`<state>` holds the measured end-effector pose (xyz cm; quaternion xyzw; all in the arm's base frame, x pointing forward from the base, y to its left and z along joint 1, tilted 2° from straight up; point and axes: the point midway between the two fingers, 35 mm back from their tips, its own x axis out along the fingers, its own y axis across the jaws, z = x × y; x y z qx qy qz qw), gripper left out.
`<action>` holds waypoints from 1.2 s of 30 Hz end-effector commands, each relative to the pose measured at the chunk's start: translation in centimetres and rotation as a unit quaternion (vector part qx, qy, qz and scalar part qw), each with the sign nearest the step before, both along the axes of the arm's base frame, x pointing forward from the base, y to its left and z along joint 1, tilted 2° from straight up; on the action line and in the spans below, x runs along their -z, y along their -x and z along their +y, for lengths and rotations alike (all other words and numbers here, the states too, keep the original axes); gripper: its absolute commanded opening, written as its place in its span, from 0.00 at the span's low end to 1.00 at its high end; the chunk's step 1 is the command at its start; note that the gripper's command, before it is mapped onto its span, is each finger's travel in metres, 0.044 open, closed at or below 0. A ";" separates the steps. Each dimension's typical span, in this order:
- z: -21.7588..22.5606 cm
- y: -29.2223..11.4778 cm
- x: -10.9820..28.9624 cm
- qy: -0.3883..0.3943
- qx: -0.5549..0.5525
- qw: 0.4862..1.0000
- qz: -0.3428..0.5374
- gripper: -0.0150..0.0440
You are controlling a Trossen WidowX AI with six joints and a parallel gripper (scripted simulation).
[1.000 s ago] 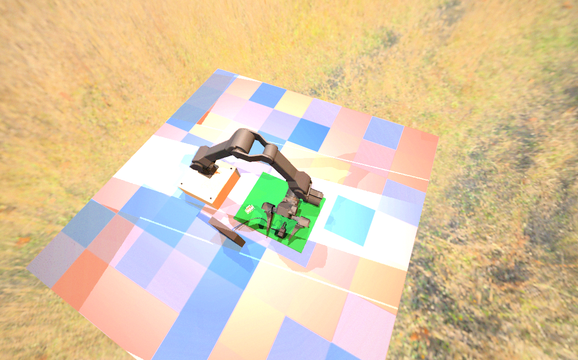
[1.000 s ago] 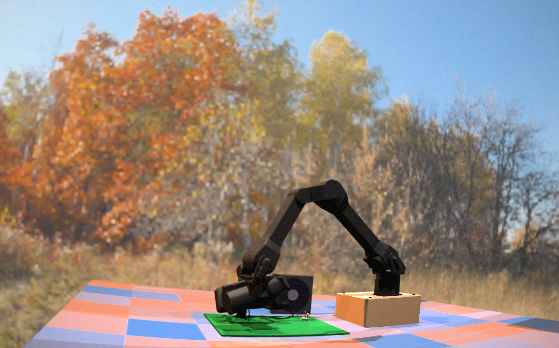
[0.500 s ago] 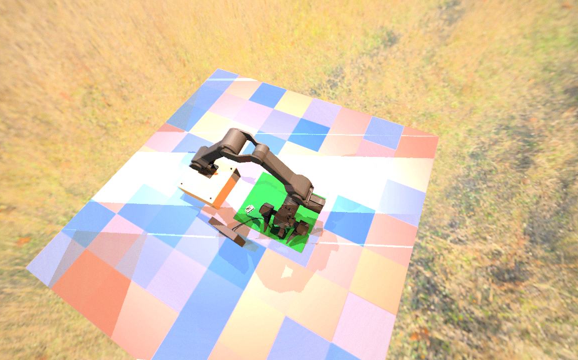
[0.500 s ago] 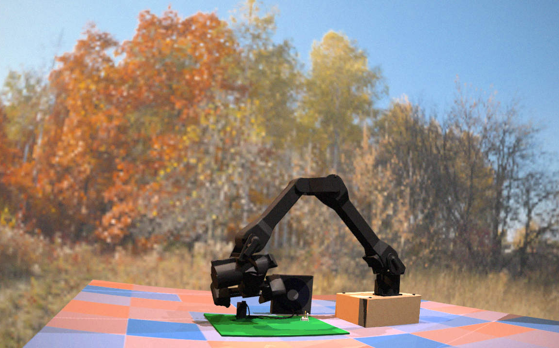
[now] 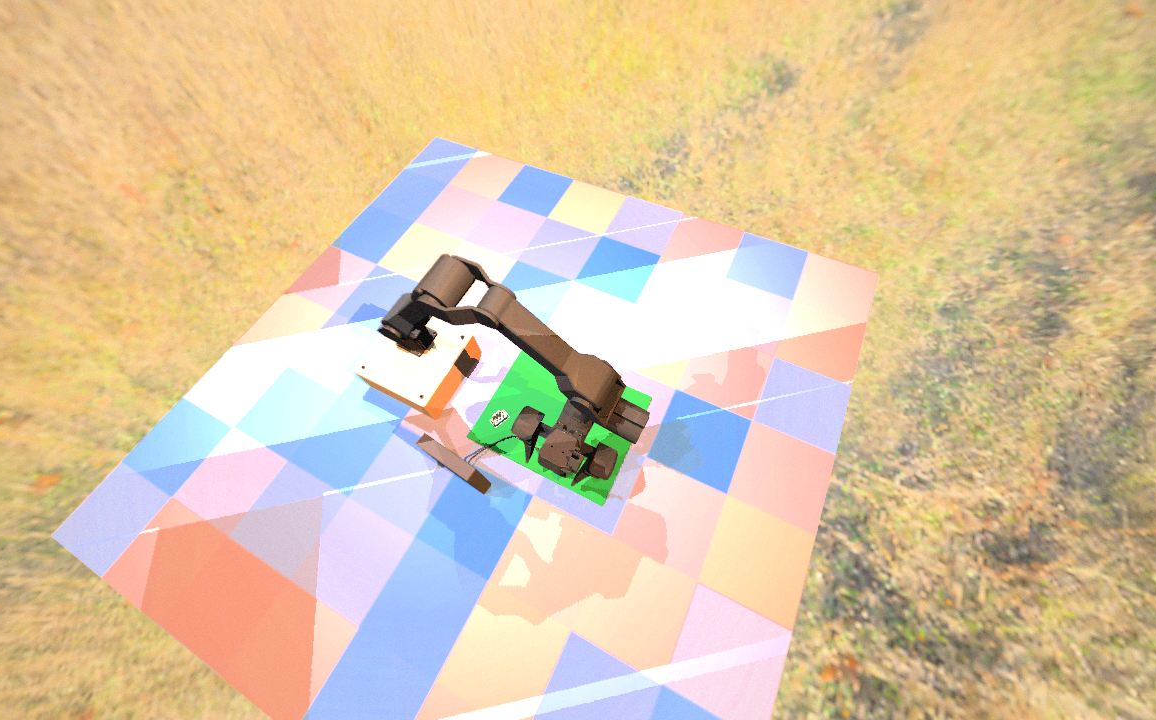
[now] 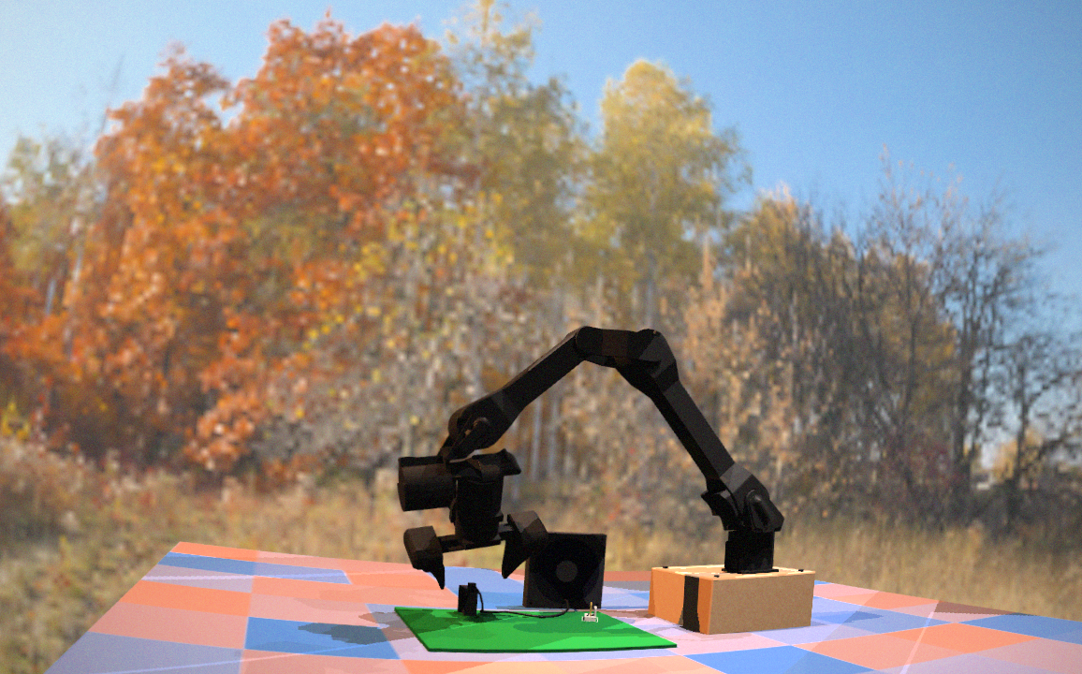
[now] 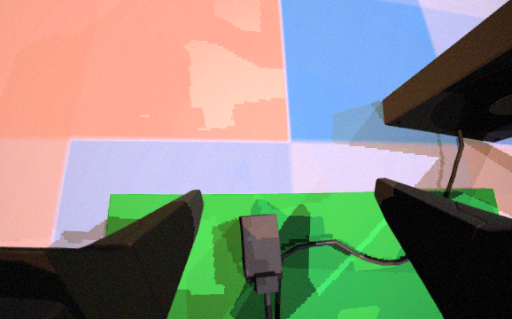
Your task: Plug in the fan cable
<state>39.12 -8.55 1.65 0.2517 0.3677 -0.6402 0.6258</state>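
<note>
The green board (image 5: 510,391) (image 6: 528,637) (image 7: 362,292) lies flat on the checkered mat. The fan's plug (image 6: 468,599) (image 7: 260,244), a small grey block, stands on the board with its cable (image 7: 349,250) running off to the black fan (image 5: 452,462) (image 6: 564,569) (image 7: 473,89). The small white four-pin header (image 5: 500,417) (image 6: 589,617) sits apart from the plug, nearer the fan. My gripper (image 5: 564,441) (image 6: 475,554) (image 7: 286,192) is open wide. It hangs a little above the plug with a finger to each side, touching nothing. In the top view the plug is hidden under the gripper.
The arm's tan and orange base box (image 5: 416,371) (image 6: 729,596) stands beside the board. The fan stands upright at the board's edge, close to my right finger. The colored mat (image 5: 367,573) ends in grass all round.
</note>
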 end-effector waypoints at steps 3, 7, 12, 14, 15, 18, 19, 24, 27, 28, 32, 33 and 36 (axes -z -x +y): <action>0.0 -0.3 -1.3 -0.057 -0.003 0.998 -0.001 1.00; 0.0 -0.3 -2.0 -0.095 -0.007 0.995 -0.002 1.00; 0.0 -0.4 -3.1 -0.142 -0.013 0.990 -0.006 1.00; 0.0 -0.4 -3.6 -0.161 -0.017 0.987 -0.009 1.00; 0.1 -0.4 -3.8 -0.170 -0.019 0.985 -0.010 1.00; 0.1 -0.4 -4.6 -0.197 -0.025 0.980 -0.015 1.00; 0.1 -0.4 -4.9 -0.206 -0.027 0.978 -0.017 1.00; 0.3 -0.4 -6.3 -0.249 -0.040 0.967 -0.029 1.00; 0.4 -0.4 -7.1 -0.273 -0.048 0.960 -0.038 1.00; 0.4 -0.4 -7.4 -0.280 -0.051 0.958 -0.040 1.00; 0.5 -0.4 -8.5 -0.306 -0.061 0.949 -0.051 1.00; 0.5 -0.4 -8.6 -0.309 -0.062 0.948 -0.052 1.00; 0.4 -0.2 -7.7 -0.294 -0.052 0.953 -0.043 1.00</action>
